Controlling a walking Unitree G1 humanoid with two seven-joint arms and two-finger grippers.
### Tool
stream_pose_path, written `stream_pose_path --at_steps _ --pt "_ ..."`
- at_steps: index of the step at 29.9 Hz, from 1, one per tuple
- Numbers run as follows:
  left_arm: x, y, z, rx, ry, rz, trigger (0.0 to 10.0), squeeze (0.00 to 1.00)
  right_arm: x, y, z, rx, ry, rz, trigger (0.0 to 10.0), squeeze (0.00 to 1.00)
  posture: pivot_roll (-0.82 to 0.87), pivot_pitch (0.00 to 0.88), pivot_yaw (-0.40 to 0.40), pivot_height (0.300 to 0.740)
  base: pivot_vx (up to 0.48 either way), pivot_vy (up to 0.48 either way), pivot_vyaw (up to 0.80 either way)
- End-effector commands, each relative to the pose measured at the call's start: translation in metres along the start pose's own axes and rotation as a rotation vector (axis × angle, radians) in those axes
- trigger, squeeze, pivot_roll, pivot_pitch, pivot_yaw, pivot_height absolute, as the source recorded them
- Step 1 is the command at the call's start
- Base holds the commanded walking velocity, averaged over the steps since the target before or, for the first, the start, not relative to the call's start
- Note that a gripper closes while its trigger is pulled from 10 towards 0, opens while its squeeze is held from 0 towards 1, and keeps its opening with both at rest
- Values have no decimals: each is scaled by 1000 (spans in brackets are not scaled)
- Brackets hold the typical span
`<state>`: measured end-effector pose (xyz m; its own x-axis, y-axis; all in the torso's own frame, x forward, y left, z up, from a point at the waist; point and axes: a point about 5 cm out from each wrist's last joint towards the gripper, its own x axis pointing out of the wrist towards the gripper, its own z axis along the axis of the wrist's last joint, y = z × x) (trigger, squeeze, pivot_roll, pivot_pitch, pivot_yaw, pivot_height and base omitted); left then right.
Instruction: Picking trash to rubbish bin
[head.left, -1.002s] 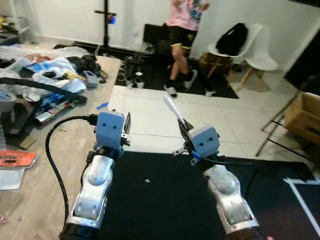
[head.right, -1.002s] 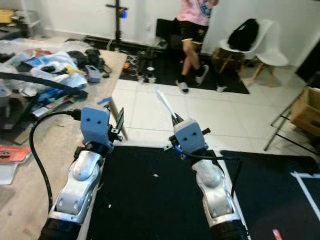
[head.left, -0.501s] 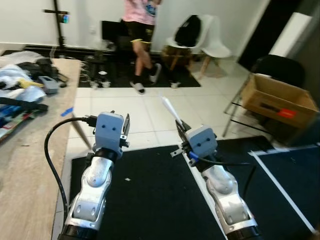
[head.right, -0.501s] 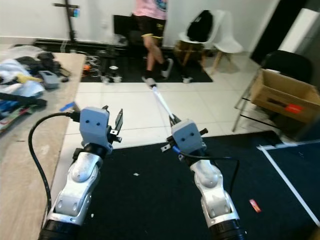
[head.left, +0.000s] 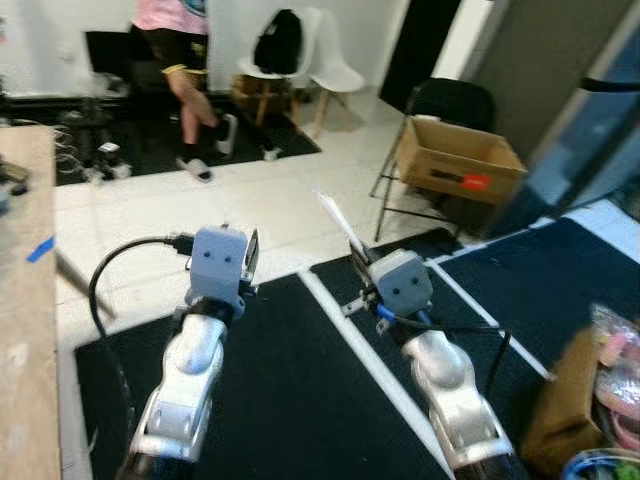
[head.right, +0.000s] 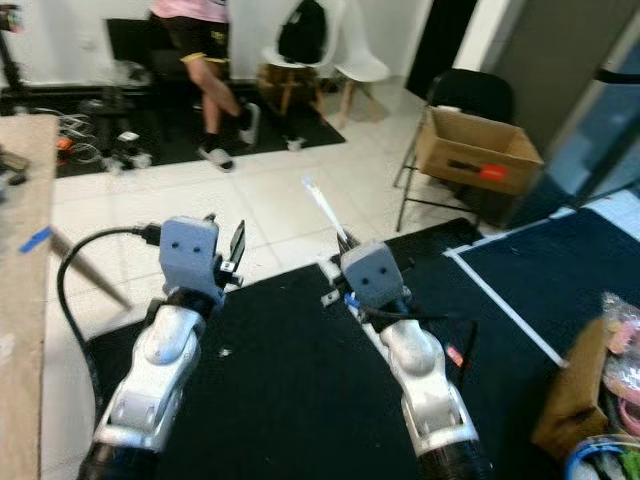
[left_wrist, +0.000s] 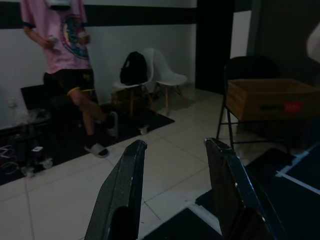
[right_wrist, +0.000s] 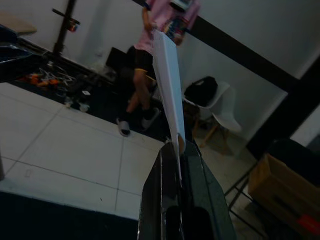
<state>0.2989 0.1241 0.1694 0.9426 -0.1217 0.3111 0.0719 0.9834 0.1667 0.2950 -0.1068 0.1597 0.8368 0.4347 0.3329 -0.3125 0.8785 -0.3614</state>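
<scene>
**Thin grip on the paper, clutter close on the right**

Left eye view — the right gripper (head.left: 356, 248) is held out over the black mat (head.left: 290, 400), its jaws closed on the lower end of a white paper strip (head.left: 333, 217) that sticks up and away. Little of it looks pinched, so I judge a jolt or quick turn could shake it free onto the tiles. The left gripper (head.left: 251, 262) is level with it and carries nothing. A table (head.left: 25, 330) edge runs along the robot's left; a bag heap (head.left: 600, 390) crowds its lower right. Open floor lies ahead.

Right eye view — a cardboard box (head.right: 478, 150) rests on a black chair ahead to the right, and a person (head.right: 205, 60) sits farther off (both well apart from the arms). No bin can be made out for certain.

Left wrist view — jaws open, fingers (left_wrist: 120, 192) spread, only tiles and mat edge between them.

Right wrist view — jaws shut on the strip (right_wrist: 167, 92); it rises tilted — a swing could bend or slip it.
</scene>
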Motion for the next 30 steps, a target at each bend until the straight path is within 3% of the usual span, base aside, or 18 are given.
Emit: stream_pose_path --at_steps 1,12,18,23,26,30 --pt "2 -7 -1 -5 11 -28 10000 0 -4 -5 -6 -3 21 -26 10000 0 -5 57 -81 740 0 0 -700" --pt "15 -5 6 29 -4 -134 10000 0 -9 -6 -12 6 33 -130 10000 0 30 45 46 740 0 0 -700" --pt "19 -2 5 27 5 -133 10000 0 -12 -5 -13 8 37 -151 10000 0 28 54 53 740 0 0 -698" --pt "18 0 1 -29 28 -89 10000 0 -13 -5 -14 20 43 -151 10000 0 24 62 41 740 0 0 -698" --pt "12 1 -6 -100 64 -42 10000 0 -13 -1 -19 24 82 -98 10000 0 17 73 28 740 0 0 0" --pt "9 1 -9 -86 80 -36 10000 0 -13 1 -24 30 113 -78 10000 0 18 73 20 740 0 0 0"
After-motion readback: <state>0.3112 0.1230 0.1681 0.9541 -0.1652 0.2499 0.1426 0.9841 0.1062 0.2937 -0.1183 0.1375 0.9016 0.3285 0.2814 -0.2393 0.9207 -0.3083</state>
